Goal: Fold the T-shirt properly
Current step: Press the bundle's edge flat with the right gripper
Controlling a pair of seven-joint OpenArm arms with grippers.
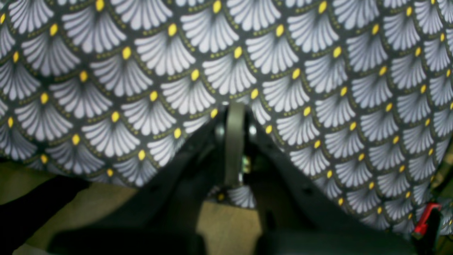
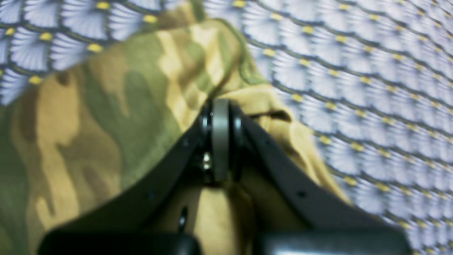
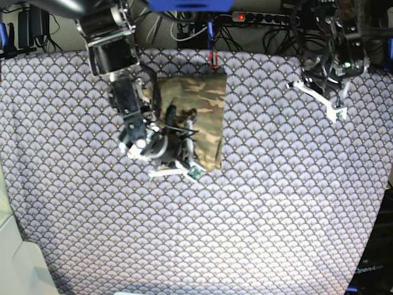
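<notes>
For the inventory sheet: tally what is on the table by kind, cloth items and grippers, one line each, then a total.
T-shirt, camouflage, folded into a compact rectangle: 1
Tablecloth, scallop pattern: 1
Grippers: 2, the right gripper over the shirt, the left gripper off to the side above bare tablecloth
Total: 4

Tablecloth (image 3: 276,203) lies open all around; only the folded T-shirt (image 3: 199,101) interrupts it
</notes>
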